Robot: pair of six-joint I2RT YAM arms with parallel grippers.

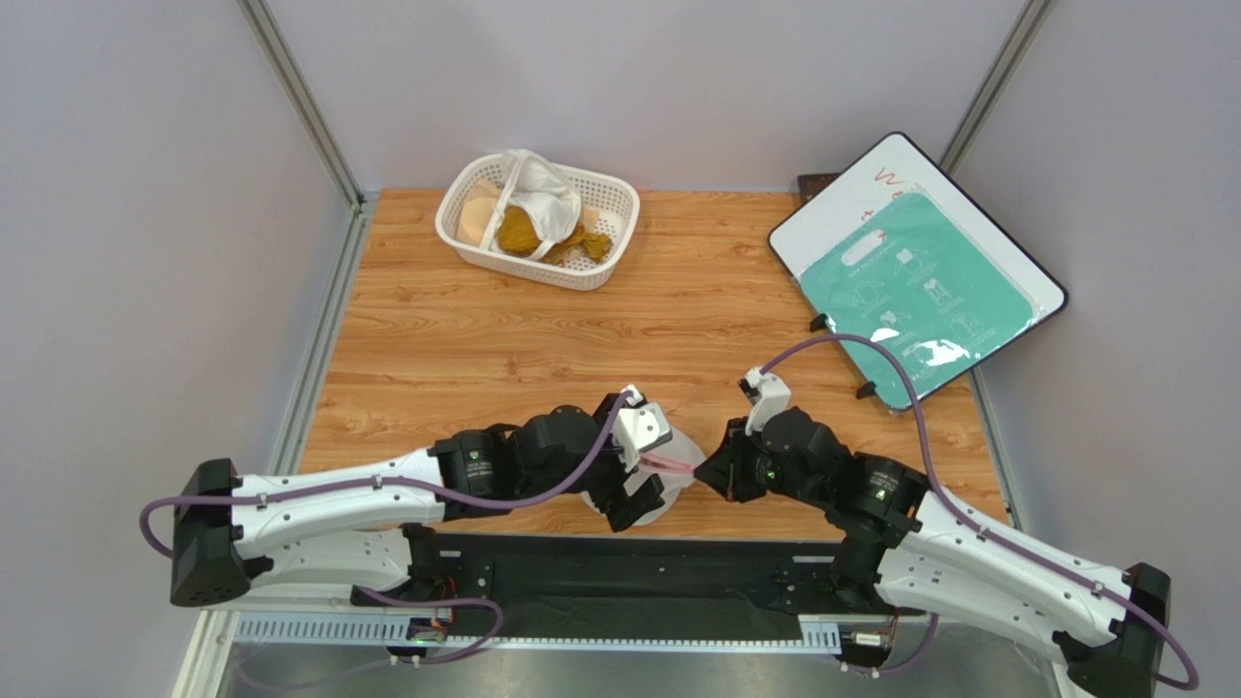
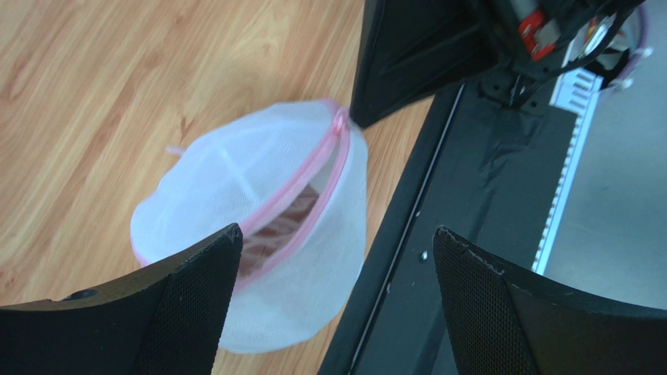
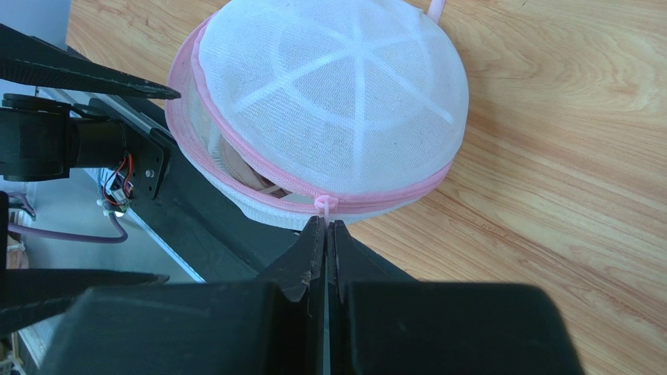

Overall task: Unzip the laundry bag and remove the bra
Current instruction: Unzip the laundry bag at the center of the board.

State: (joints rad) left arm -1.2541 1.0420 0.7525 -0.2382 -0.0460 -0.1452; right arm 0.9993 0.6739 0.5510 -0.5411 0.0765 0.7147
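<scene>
You are working on a wood-grain counter [image 1: 481,349] boxed in by pale grey walls with metal posts at the far corners. The laundry bag [image 1: 670,492] sits at the counter's near edge, between the two arms and right against the black base plate [image 1: 627,560]. Its pink zipper is partly undone, and through the gap you can see the bra [image 2: 283,221] inside. Your left end effector [image 2: 337,232] is spread wide, just beside the bag. Your right end effector [image 3: 326,226] is pressed together with its tips right at the zipper pull [image 3: 325,205]; you cannot tell whether the tab is caught between them. At the far left stands a white lattice basket [image 1: 463,240] holding a mustard cloth [image 1: 517,230] and a white cloth [image 1: 551,197]. A white board with a teal sheet [image 1: 918,269] lies askew at the far right corner.
</scene>
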